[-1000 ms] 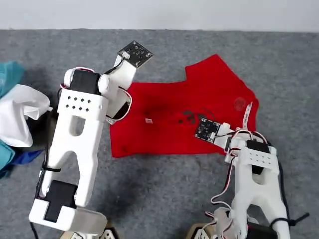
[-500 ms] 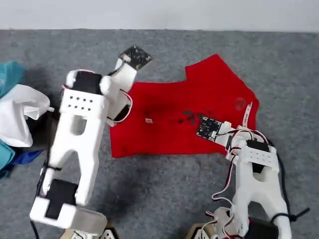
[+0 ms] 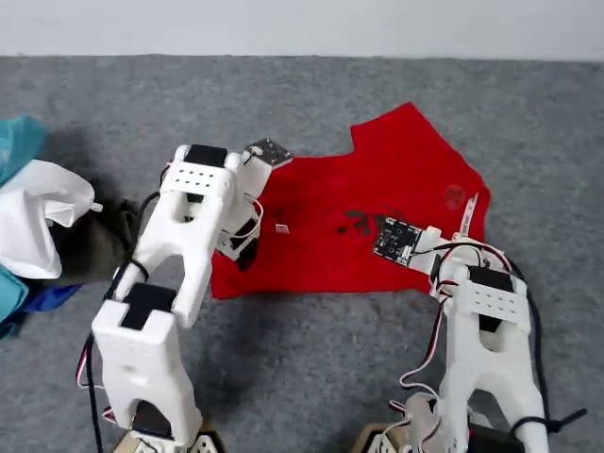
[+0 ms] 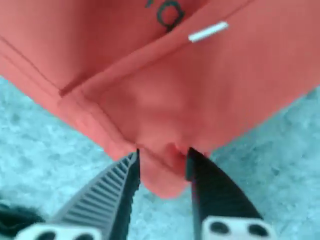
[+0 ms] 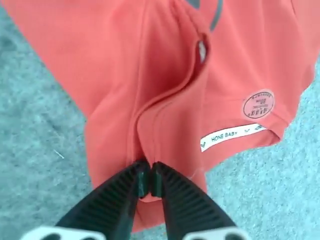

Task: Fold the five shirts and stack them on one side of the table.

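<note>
Shirt (image 3: 377, 203), red, is lying mostly flat at the middle of the table (image 3: 528, 113), its print facing up. You are seeing both arms working at its near edge.

1. Left gripper (image 4: 162, 165): it is sitting at the near-left corner of the shirt. Its fingers are standing narrowly apart with a bunched fold of red cloth lying loose between them.
2. Right gripper (image 5: 150, 182): it is sitting at the near-right corner. Its jaws are almost touching and are pinching a folded hem. A white label (image 5: 232, 135) is lying just beside the pinch.

At the left edge of the table you are seeing a pile (image 3: 38, 231) of white, teal, blue and dark garments, lying apart from the shirt.
</note>
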Robot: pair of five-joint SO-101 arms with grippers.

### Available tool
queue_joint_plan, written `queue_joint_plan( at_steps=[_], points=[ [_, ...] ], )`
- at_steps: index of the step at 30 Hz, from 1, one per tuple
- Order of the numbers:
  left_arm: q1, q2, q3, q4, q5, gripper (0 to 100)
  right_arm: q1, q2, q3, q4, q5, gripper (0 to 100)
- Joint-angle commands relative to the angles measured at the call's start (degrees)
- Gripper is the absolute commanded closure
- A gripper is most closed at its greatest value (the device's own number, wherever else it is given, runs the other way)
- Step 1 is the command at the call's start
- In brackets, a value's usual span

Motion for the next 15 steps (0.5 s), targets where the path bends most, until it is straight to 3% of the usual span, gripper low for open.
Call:
queue_joint_plan(
  at_steps=[1, 8, 15],
  points=[
    [-0.35, 3.87, -8.75, -0.7, -0.7, 83, 0.66, -1.89, -1.14, -0.57, 0.62, 99.0],
    [0.09, 10.64, -24.75, 3.25, -13.19, 83, 0.66, -1.8, -1.14, -0.57, 0.62, 99.0],
    [0.0, 17.41, -31.96, 9.14, -25.85, 83, 0.48, -1.8, -1.14, -0.57, 0.62, 99.0]
  ],
)
